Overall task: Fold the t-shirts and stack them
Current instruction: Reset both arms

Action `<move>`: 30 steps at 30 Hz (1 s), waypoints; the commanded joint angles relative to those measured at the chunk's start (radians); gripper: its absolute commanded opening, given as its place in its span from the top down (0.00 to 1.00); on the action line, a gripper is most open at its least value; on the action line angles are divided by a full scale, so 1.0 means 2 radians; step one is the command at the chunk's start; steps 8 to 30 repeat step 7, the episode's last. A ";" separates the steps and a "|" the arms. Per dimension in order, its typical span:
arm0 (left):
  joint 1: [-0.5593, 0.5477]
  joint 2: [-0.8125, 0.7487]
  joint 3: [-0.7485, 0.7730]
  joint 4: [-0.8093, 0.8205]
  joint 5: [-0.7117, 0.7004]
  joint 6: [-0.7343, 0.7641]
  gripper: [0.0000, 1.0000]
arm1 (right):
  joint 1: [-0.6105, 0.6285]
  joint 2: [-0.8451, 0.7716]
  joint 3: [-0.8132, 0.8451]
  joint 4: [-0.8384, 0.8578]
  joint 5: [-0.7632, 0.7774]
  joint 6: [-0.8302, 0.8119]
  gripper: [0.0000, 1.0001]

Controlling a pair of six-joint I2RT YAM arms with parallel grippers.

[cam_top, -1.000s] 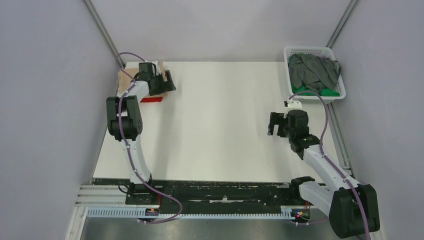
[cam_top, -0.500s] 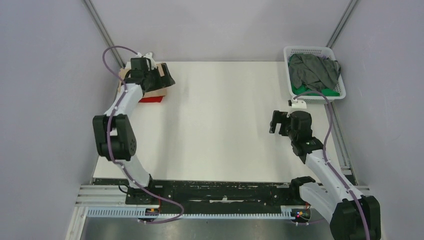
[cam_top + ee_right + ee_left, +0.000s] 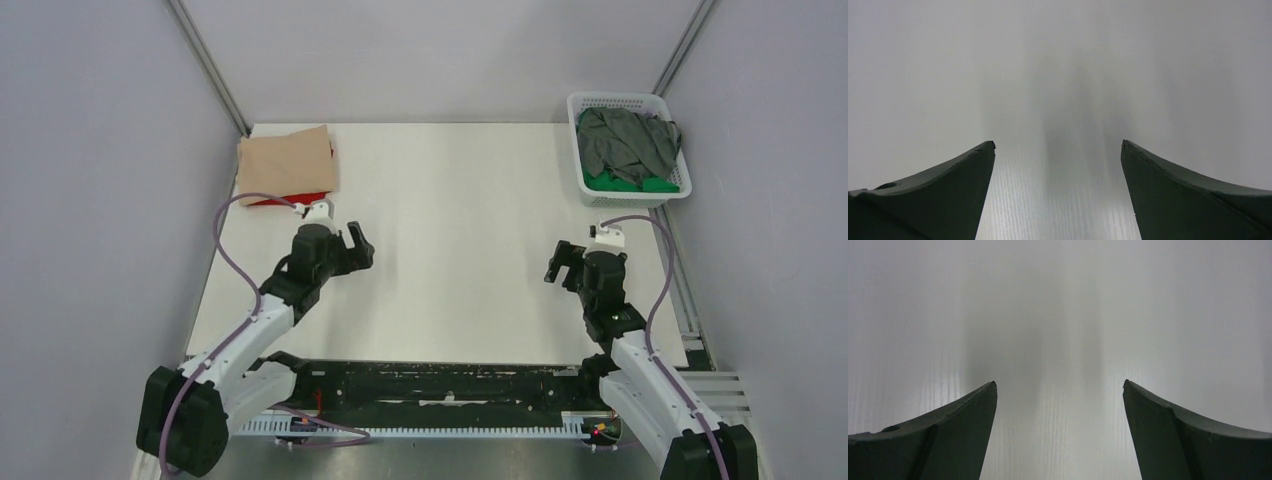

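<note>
White surface point(image 3: 450, 220), grey walls point(image 3: 450, 60); four t-shirts — beige t-shirt point(image 3: 286, 160) folded atop red t-shirt point(image 3: 268, 200) far left, grey t-shirt point(image 3: 625, 140) over green t-shirt point(image 3: 625, 184) in one basket point(image 3: 620, 99) far right. Left pincer point(image 3: 361, 246) and right pincer point(image 3: 557, 266) gape wide, empty.

red t-shirt point(image 3: 270, 201): mostly under beige t-shirt point(image 3: 286, 160) | green t-shirt point(image 3: 655, 184): mostly under grey t-shirt point(image 3: 625, 140)

One beige t-shirt point(image 3: 286, 160), one red t-shirt point(image 3: 312, 197), one grey t-shirt point(image 3: 625, 140), perhaps one green t-shirt point(image 3: 652, 184); one basket point(image 3: 617, 99).
</note>
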 commanded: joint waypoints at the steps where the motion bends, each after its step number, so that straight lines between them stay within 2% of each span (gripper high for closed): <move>1: -0.003 -0.071 -0.033 0.048 -0.047 -0.030 0.00 | -0.002 -0.011 -0.015 0.037 0.037 0.024 0.02; 7: -0.003 -0.120 -0.049 0.048 -0.056 -0.016 0.00 | -0.002 -0.006 -0.020 0.045 0.048 0.022 0.02; 30: -0.003 -0.120 -0.049 0.048 -0.056 -0.016 0.00 | -0.002 -0.006 -0.020 0.045 0.048 0.022 0.02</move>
